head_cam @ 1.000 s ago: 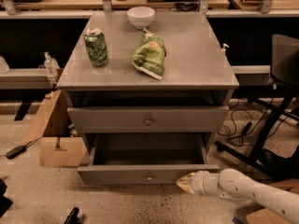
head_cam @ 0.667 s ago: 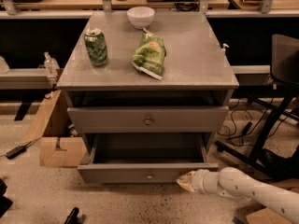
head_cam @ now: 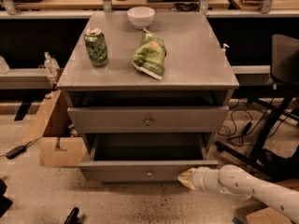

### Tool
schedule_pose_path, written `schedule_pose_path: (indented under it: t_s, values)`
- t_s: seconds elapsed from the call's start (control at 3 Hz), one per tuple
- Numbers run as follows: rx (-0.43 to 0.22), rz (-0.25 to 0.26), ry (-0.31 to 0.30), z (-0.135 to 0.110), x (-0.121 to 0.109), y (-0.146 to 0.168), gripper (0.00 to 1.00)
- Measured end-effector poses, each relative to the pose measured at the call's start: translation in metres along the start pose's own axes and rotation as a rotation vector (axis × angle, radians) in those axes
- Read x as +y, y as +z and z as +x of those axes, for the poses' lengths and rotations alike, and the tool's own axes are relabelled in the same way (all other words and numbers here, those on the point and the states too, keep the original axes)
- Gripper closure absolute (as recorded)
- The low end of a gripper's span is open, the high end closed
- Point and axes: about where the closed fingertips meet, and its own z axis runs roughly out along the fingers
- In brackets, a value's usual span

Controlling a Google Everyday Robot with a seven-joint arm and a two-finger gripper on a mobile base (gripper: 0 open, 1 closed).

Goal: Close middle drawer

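The robot's white arm lay low on the right. Its gripper [head_cam: 186,178], which had a yellowish tip, was pressed against the right part of the low front panel of the middle drawer [head_cam: 121,172]. This was a grey, deep, box-shaped drawer, and it stood pulled far out of the grey metal cabinet [head_cam: 196,73]. The gripper was pinched together. The drawer's tiny round metal knob [head_cam: 149,173] sat just to the left of the gripper. The taller grey drawer front with the bigger knob [head_cam: 148,121] was above the gripper and farther back, already shut. The push looked like it would land on one side and not in the middle, so the drawer could turn a little and get stuck on its rails. The tip could also slip off the right end of the panel, and then the arm would bump the cabinet instead of moving the drawer. A push that was too hard could slam the drawer and shake the cabinet. High above the gripper and to its left, a green drink can [head_cam: 96,47] stood upright on the top, with a green snack bag [head_cam: 150,55] and a small white bowl [head_cam: 140,17] near it. A hard bump could tip the can over.
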Motion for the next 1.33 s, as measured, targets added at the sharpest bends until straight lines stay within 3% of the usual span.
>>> schedule_pose_path:
  t_s: [0.33,0.67,1.0,1.33]
  values:
    - [-0.003,0.012,-0.002,-0.005,-0.017,0.003,1.00]
    - [-0.003,0.012,-0.002,-0.004,-0.016,0.003,1.00]
    - [-0.005,0.024,-0.004,-0.012,-0.038,0.007,1.00]
    - [-0.005,0.024,-0.004,-0.011,-0.036,0.006,1.00]
